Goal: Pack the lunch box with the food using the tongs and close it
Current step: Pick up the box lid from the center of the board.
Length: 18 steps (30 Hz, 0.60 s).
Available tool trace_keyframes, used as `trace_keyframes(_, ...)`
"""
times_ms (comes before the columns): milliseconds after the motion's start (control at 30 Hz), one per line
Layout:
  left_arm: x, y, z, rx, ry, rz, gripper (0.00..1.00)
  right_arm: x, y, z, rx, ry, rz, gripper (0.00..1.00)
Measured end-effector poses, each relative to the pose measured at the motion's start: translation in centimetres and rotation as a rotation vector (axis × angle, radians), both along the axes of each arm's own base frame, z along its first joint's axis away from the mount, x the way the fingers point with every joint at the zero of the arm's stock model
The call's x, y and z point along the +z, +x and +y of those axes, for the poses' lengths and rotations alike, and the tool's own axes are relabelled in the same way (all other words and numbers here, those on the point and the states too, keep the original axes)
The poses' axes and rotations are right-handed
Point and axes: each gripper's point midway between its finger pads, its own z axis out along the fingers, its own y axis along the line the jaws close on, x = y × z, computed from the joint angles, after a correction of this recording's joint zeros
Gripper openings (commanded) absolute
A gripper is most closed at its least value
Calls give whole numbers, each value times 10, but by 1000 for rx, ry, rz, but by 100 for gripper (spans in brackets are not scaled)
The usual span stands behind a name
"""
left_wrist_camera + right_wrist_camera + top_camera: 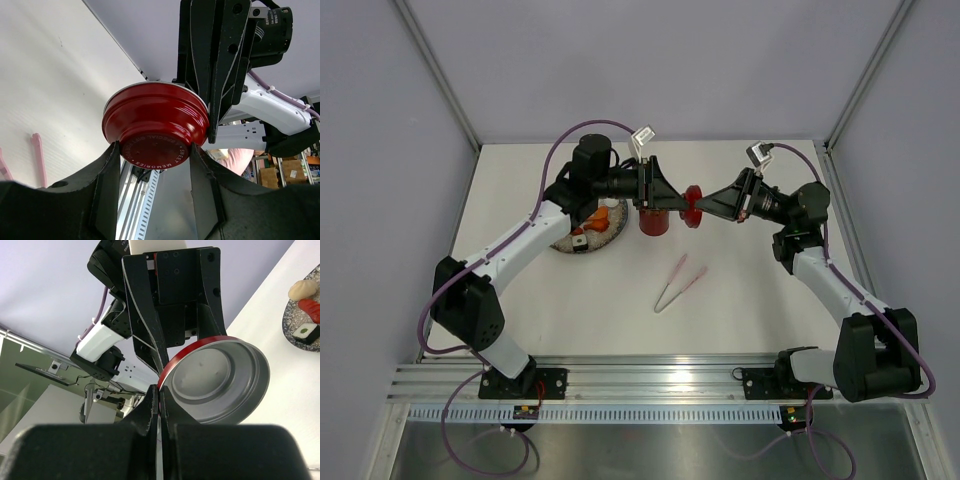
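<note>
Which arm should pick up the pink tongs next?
Probably right: the tongs lie nearer its side, and the left end effector brackets the lid that the right end effector pinches.

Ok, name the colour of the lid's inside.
The lid is silver inside; right wrist view shows it best.

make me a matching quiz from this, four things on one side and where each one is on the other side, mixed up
Things
1. lid
2. tongs
3. food
4. lunch box

Places
A. lying flat on the table, nothing touching them
B. on the speckled plate
C. up off the table, rim pinched by the right claw
D. standing on the table beside the plate

Pairs: 1-C, 2-A, 3-B, 4-D
</note>
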Motion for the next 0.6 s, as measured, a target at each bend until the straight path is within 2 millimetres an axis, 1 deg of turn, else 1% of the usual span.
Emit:
trace_keyframes(100, -2, 0, 0, 2, 6, 3, 0, -2, 0, 0, 1, -5, 2, 0)
trace_keyframes(200, -3, 0, 1, 3, 12, 3, 0, -4, 0, 0, 2, -12, 9, 11)
trace_keyframes(233, -4, 0, 1, 3, 15, 3, 0, -5, 1, 0, 2, -15, 11, 16)
trace_keyframes(267, -5, 1, 1, 6, 20, 2, 0, -6, 1, 0, 0, -19, 15, 32)
trace_keyframes(333, -9, -1, 1, 3, 32, -1, 0, -8, 2, 2, -5, -26, 26, 49)
trace_keyframes(367, -11, -3, 0, -1, 41, -2, 0, -10, 2, 3, -5, -33, 34, 62)
trace_keyframes(500, -17, -6, 0, 4, 93, -7, 0, -9, 2, 3, -21, -69, 35, 78)
trace_keyframes(600, -18, -3, 4, 29, 140, -23, 0, -4, 4, 2, -51, -107, 19, 83)
